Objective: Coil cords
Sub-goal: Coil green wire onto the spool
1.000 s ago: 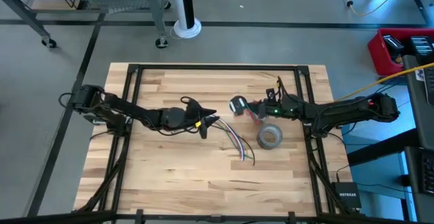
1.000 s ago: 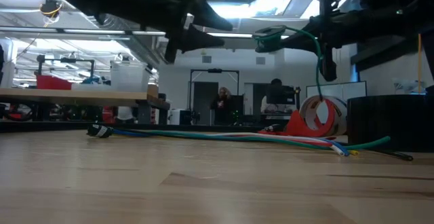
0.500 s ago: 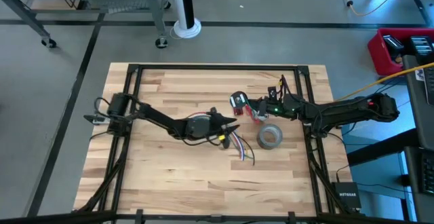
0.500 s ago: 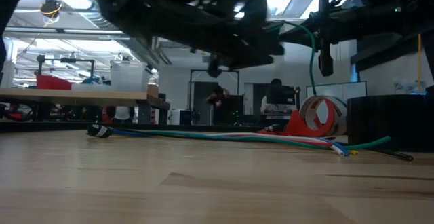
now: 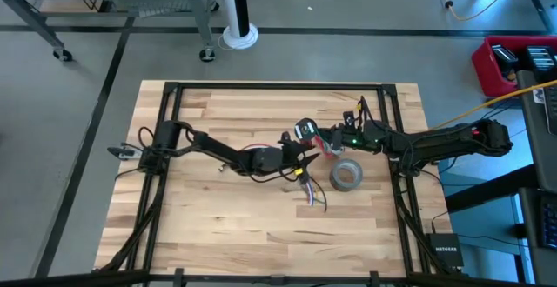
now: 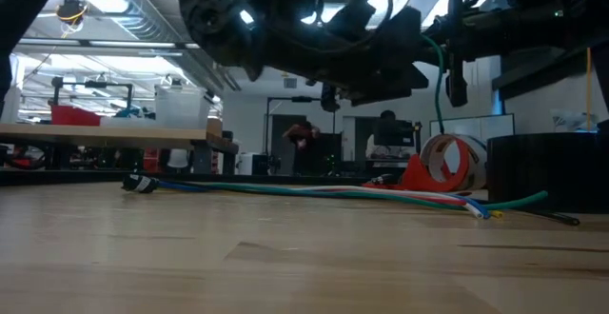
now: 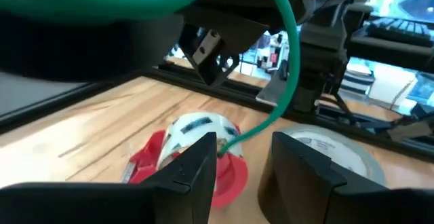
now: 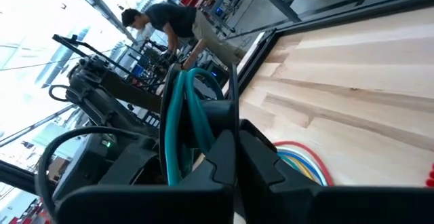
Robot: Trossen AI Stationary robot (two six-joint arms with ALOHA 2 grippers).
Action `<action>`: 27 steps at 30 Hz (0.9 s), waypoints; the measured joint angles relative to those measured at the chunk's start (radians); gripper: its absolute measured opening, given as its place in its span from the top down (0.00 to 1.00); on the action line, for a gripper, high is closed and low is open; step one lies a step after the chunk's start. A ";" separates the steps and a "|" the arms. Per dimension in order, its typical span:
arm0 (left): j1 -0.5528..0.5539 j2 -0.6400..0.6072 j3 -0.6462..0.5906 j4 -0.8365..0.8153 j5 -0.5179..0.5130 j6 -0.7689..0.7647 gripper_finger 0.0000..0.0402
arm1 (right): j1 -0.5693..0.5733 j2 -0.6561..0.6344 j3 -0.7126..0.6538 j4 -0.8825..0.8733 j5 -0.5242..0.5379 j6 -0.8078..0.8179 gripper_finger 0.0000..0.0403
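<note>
Nearby, grey tape roll (image 5: 345,176) sits beside multicoloured cords (image 5: 306,187).

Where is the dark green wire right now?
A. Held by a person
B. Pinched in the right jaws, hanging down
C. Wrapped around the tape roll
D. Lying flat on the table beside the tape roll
B: the right gripper is shut on the green wire, which dangles toward the table.

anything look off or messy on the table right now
Yes. The multicoloured cords lie uncoiled, fanned loosely across the wood beside the grey tape roll. A green wire hangs in a slack loop from the shut right claw, trailing down between the left claw's open fingers. Nothing looks damaged.
</note>
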 joint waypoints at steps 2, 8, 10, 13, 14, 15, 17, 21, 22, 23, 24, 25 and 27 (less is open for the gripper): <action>0.000 0.009 0.022 0.002 0.001 0.011 0.67 | 0.000 0.000 0.000 0.001 0.000 0.000 0.99; -0.005 0.016 0.055 0.001 0.008 0.057 0.67 | 0.000 0.000 0.000 0.005 0.000 -0.001 0.99; -0.004 0.017 0.059 0.000 0.010 0.047 0.67 | 0.000 0.000 0.000 0.006 0.000 -0.001 0.99; -0.003 0.020 0.061 0.004 0.048 0.039 0.67 | 0.000 0.000 0.000 0.006 0.000 -0.001 0.99; -0.003 0.021 0.061 0.003 0.051 0.039 0.67 | 0.000 0.000 0.000 0.006 0.000 -0.001 0.99; -0.003 0.023 0.061 0.000 0.051 0.040 0.67 | 0.000 0.000 0.000 0.006 0.000 -0.002 0.99; -0.003 0.024 0.061 -0.002 0.053 0.047 0.67 | 0.000 0.000 0.000 0.006 0.000 -0.003 0.99; -0.002 0.026 0.061 0.002 0.055 0.034 0.67 | 0.000 0.000 0.000 0.012 0.000 -0.003 0.99; -0.001 0.026 0.061 0.001 0.055 0.030 0.67 | 0.000 0.000 0.000 0.013 0.000 -0.003 0.99; -0.001 0.026 0.061 0.001 0.054 0.029 0.67 | 0.000 0.000 0.000 0.013 0.000 -0.003 0.99; -0.001 0.026 0.061 0.001 0.054 0.030 0.67 | 0.000 0.000 0.000 0.013 0.000 -0.003 0.99; 0.000 0.026 0.061 0.003 0.054 0.033 0.67 | 0.000 0.000 0.000 0.013 0.000 -0.003 0.99; 0.004 0.026 0.061 0.006 0.054 0.046 0.67 | 0.000 0.000 0.000 0.018 0.000 -0.003 0.99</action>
